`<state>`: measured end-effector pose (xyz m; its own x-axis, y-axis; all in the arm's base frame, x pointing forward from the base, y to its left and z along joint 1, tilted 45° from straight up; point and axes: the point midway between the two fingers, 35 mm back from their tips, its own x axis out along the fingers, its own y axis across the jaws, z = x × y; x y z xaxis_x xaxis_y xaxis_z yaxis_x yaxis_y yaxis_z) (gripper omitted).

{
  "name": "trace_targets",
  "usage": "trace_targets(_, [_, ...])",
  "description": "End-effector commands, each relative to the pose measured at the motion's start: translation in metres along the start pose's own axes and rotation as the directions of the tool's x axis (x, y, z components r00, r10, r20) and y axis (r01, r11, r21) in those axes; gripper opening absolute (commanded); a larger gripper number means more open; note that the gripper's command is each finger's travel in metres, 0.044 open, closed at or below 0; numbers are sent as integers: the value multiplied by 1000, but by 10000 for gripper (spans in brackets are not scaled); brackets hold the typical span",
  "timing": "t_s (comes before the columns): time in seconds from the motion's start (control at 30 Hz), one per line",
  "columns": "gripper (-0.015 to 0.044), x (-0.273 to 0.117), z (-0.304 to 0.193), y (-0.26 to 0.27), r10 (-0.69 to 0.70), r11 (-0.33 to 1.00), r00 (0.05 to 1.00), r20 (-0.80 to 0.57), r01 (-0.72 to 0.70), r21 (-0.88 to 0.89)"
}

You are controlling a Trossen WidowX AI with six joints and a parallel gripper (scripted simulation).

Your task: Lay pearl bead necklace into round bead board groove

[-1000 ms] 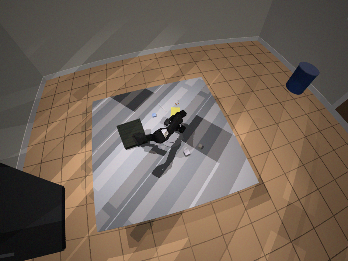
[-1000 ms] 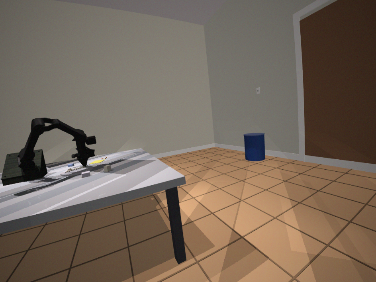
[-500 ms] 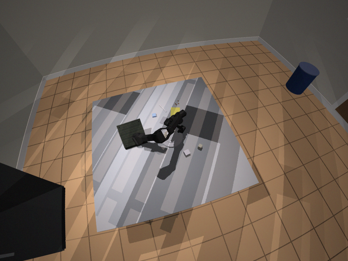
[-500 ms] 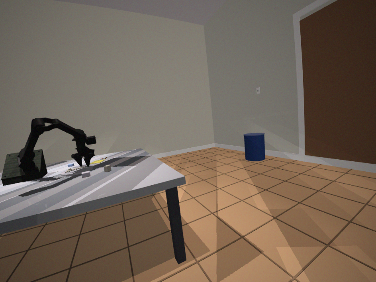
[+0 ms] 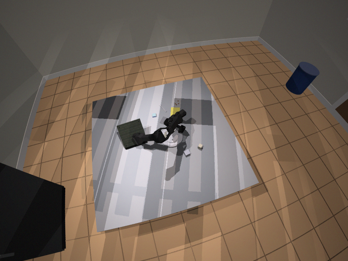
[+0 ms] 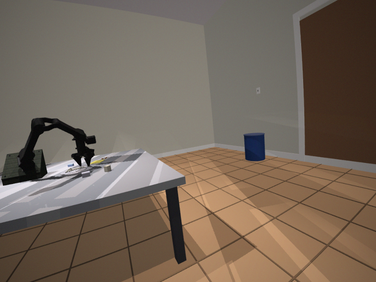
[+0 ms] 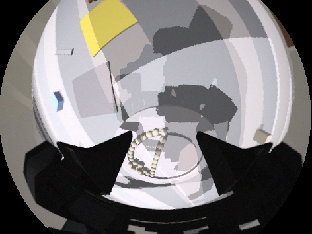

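Observation:
The pearl bead necklace [image 5: 165, 134] [image 6: 73, 169] [image 7: 160, 147] lies on the round bead board [image 5: 178, 139] [image 7: 150, 122]. In the wrist view its left part curves along the left side of the board's ring groove. Another strand cuts nearly straight across the ring's middle, and beads are bunched at the lower left. The right part of the groove has no beads. I cannot tell how deep the beads sit. My gripper [image 6: 84, 165] [image 7: 165, 135] is wide open and empty, low above the board, with a finger to each side of the necklace. In the top view the arm partly covers the necklace.
A yellow square [image 5: 175, 110] [image 7: 109, 24], a thin grey square [image 7: 94, 90] and a blue block [image 5: 153, 115] [image 7: 58, 100] lie beyond and left of the board. A cream block [image 5: 200, 146] [image 7: 262, 136] and a pale block [image 5: 187, 152] are on the other side.

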<state>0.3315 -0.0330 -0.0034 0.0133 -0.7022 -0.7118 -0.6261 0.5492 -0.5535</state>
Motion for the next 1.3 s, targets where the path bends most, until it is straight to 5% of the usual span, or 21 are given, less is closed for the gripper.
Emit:
trace_targets(0.0, [440,-1,0,-1,-4,1000,1000,1,4,6])
trace_targets(0.2, [440,-1,0,-1,-4,1000,1000,1,4,6])
trace_targets(0.43, [256,-33,-10,2,-3,953,1000,1,3,-302])
trace_targets(0.6, [125,-34,-10,2,-3,950,1000,1,3,-312])
trace_targets(1.27, [120,-7,-10,2,-4,951,1000,1,4,-308])
